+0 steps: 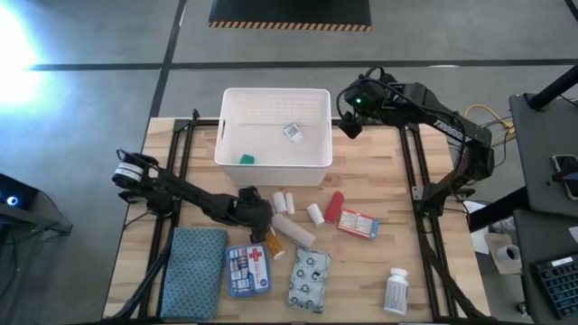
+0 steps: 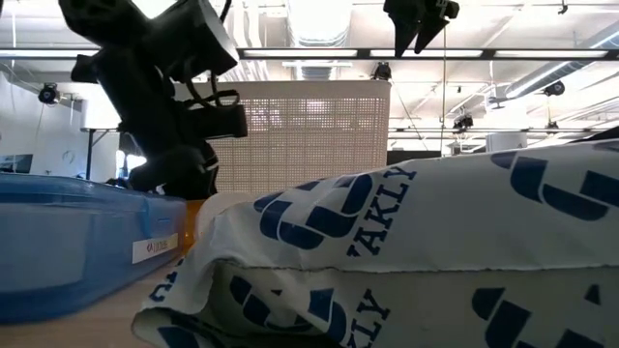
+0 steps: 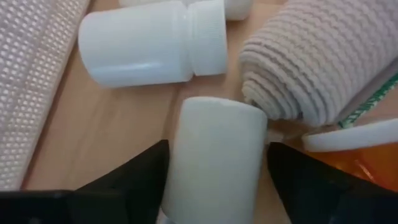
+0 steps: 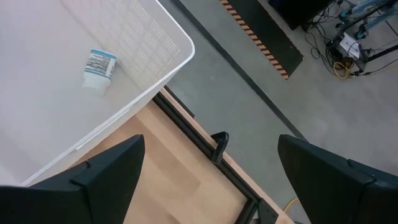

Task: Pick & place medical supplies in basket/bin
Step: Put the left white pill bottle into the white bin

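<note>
Two dark fingers of the left gripper (image 3: 214, 171) straddle a white bottle (image 3: 214, 162), jaws wide; closing squarely should avoid the bandage roll (image 3: 317, 56) alongside.

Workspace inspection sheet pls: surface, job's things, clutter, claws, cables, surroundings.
Surface: light wooden slatted table.
Job's things: white ribbed plastic bin holds a small white labelled bottle and a green item; blue-white first-aid pouch and others lie out.
Clutter: blue-grey folded cloth.
Claws: left claw open around a white cylindrical bottle; right claw open by the bin's corner.
Cables: yellow cable off the table.
Surroundings: grey floor.
</note>
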You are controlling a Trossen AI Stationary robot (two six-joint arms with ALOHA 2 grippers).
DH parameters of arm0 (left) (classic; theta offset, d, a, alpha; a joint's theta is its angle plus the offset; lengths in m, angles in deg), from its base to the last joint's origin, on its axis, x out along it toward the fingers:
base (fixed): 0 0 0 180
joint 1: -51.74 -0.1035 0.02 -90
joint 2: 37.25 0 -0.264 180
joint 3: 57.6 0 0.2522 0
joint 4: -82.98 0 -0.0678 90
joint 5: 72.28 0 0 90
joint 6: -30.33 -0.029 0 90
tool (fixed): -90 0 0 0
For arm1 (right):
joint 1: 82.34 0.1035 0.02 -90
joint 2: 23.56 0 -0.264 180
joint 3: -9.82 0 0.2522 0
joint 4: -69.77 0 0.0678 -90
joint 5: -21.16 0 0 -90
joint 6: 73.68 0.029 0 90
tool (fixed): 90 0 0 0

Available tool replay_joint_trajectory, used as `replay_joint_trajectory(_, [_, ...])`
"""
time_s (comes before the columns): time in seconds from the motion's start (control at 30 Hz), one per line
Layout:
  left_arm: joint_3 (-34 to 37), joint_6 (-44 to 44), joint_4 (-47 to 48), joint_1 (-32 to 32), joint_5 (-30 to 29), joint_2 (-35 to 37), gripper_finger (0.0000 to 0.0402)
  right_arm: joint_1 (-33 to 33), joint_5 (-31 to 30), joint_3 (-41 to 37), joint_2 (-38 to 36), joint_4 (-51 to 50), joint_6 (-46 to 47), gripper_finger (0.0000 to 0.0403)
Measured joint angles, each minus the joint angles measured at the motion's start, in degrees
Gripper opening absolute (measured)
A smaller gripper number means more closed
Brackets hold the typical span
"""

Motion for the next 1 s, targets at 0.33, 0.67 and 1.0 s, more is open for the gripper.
replay_joint_trajectory(0.33, [-5.73,4.91,16.32,0.70,2.38,0.52,0.0149,0.00,0.00,-0.04,0.00,0.05,-0.24,0.0359])
replay_joint_trajectory(0.67, [-28.48,11.84,44.26,7.69,0.09,7.33,0.0184,-0.15,0.42,-0.04,0.00,0.08,-2.85,0.0359])
replay_joint_trajectory(1.0, [-44.91,-17.58,44.28,-6.72,-29.17,10.02,0.0160,-0.13,2.52,-0.04,0.00,0.16,-2.81,0.0359])
